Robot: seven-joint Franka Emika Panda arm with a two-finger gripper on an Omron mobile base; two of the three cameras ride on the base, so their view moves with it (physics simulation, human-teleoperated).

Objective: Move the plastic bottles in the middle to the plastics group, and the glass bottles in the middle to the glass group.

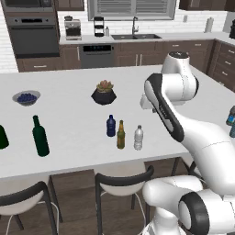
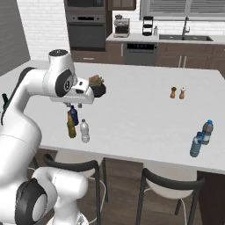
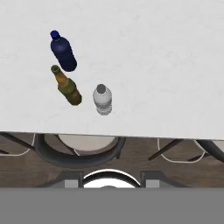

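Blue bottle (image 3: 64, 51), amber bottle (image 3: 68, 85) and clear bottle (image 3: 102, 99) upright in a tight cluster, left of centre in hand view, near counter (image 3: 166, 65) front edge. Gripper (image 2: 75, 104) above them in right base view; jaw state not discernible, nothing held. Risk: descending on one could topple a neighbour, bottles being so close.

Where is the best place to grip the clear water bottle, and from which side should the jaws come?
Probably the clear water bottle at its straight body below the cap, coming from the counter-edge side: it stands upright, the amber bottle stands close on its other side, and the edge side looks free.
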